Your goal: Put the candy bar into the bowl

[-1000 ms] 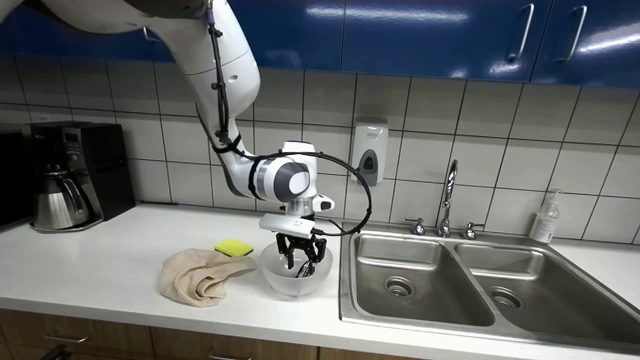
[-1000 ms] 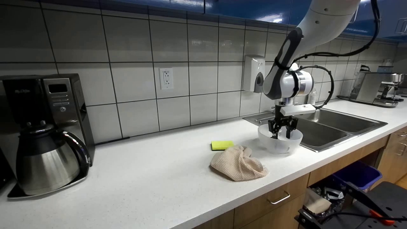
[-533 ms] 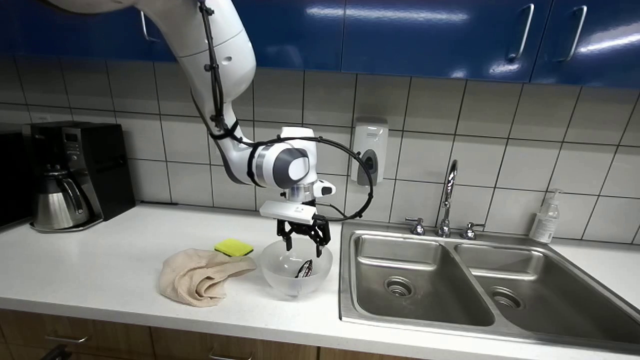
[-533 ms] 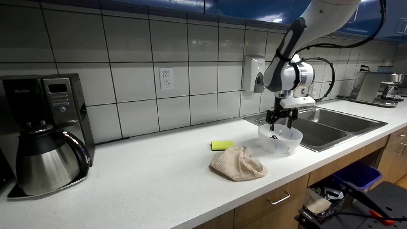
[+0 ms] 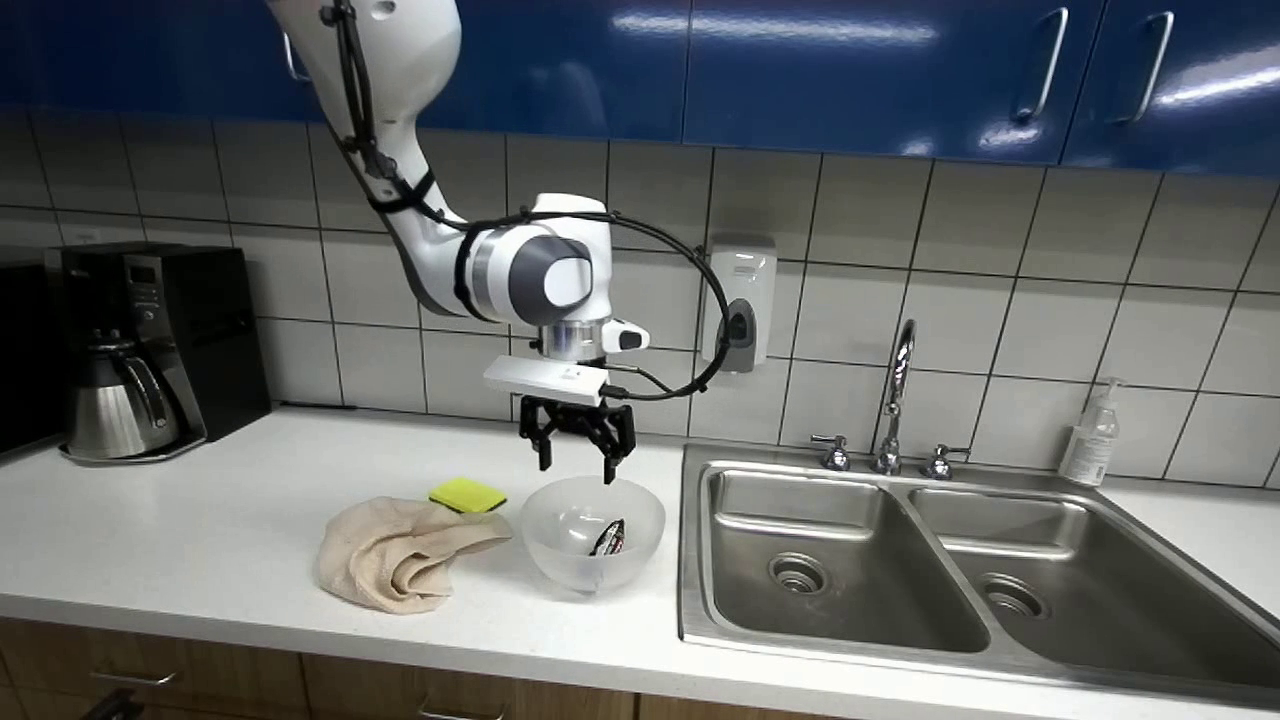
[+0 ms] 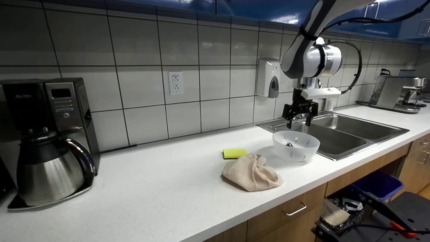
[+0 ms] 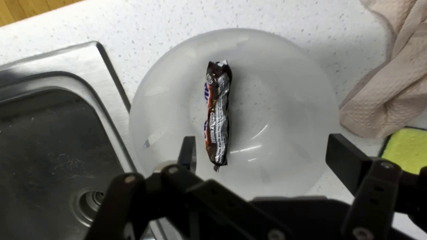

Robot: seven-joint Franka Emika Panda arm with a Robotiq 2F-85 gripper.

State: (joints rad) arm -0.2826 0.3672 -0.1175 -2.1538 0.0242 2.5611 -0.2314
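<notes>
The candy bar (image 7: 218,113), in a brown wrapper with silver, orange and blue print, lies in the frosted, translucent bowl (image 7: 283,100). In both exterior views the bar (image 5: 608,540) (image 6: 289,145) shows inside the bowl (image 5: 570,572) (image 6: 295,155); in one of them only a small dark part of it is visible. My gripper (image 5: 577,468) is open and empty, a little above the bowl's rim. It also shows above the bowl in an exterior view (image 6: 298,125). In the wrist view the gripper's (image 7: 263,150) fingers are wide apart, with nothing between them.
A beige cloth (image 5: 400,555) and a yellow sponge (image 5: 467,495) lie beside the bowl on the white counter (image 6: 161,188). A steel double sink (image 5: 700,600) is on the bowl's other side. A coffee maker (image 6: 67,111) stands farther off. A soap dispenser (image 5: 740,300) hangs on the wall.
My gripper was down in the bowl at the candy bar with its fingers closer together. The fingers have spread and the gripper has risen out of the bowl. The bar stays inside.
</notes>
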